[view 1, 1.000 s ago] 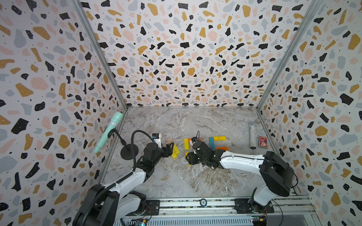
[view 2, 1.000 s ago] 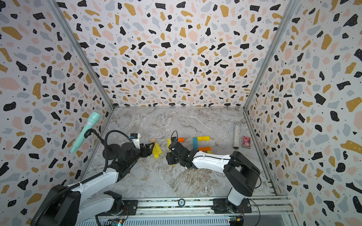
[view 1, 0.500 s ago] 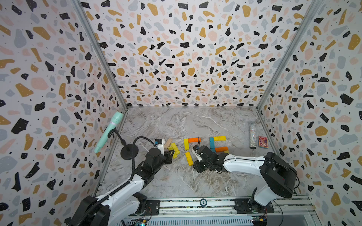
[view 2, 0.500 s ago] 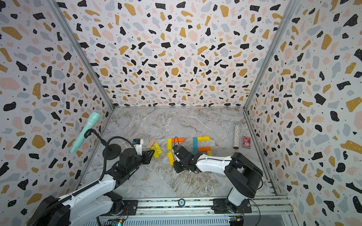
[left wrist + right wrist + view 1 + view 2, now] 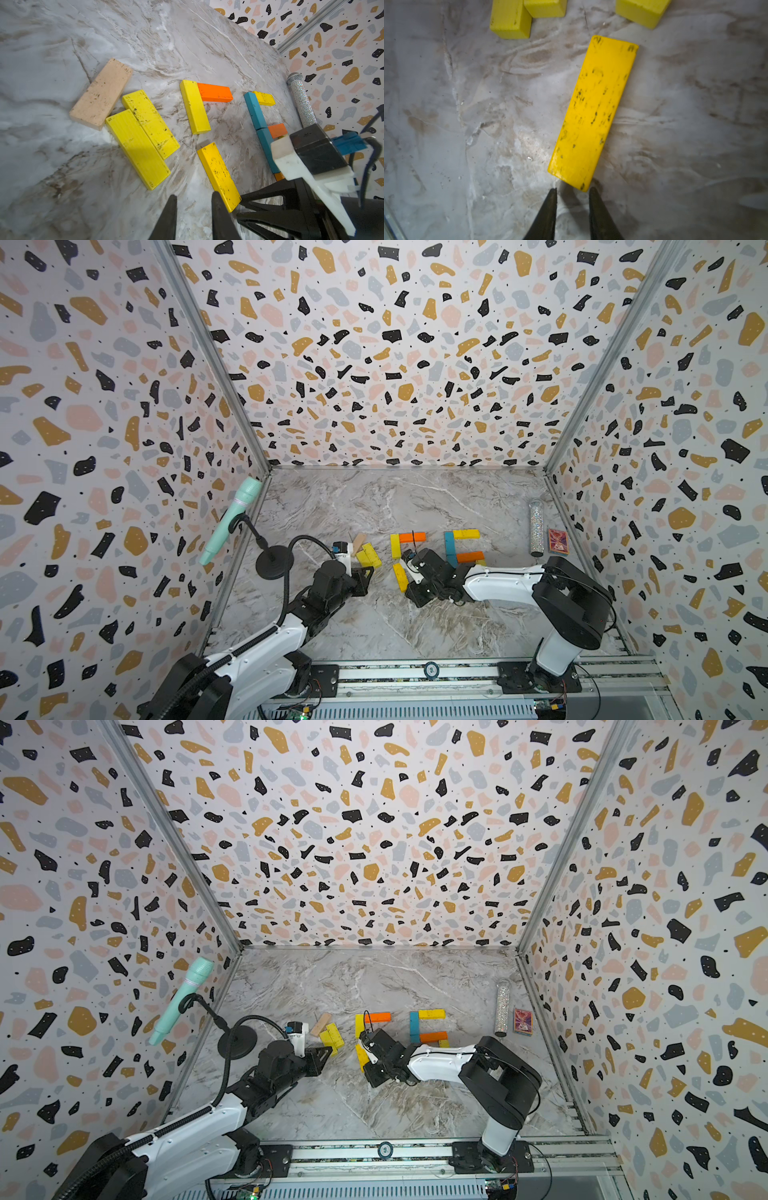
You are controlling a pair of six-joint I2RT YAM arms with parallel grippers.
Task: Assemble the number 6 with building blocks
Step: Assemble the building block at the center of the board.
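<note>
- the deep-yellow flat wooden plank [image 5: 593,112] lies skewed on the marbled worktop [image 5: 467,124], apart from the lemon-yellow wooden plank [image 5: 194,108] it should probably continue.
- right hand [image 5: 573,193]: tips narrowly apart, empty, just off the plank's end; push squarely and slowly.
- left hand [image 5: 194,197]: narrowly apart, empty, nearby; better held clear.

Nothing legible: building blocks [image 5: 218,174] show only scuff marks; red card box [image 5: 558,541] print is too small
</note>
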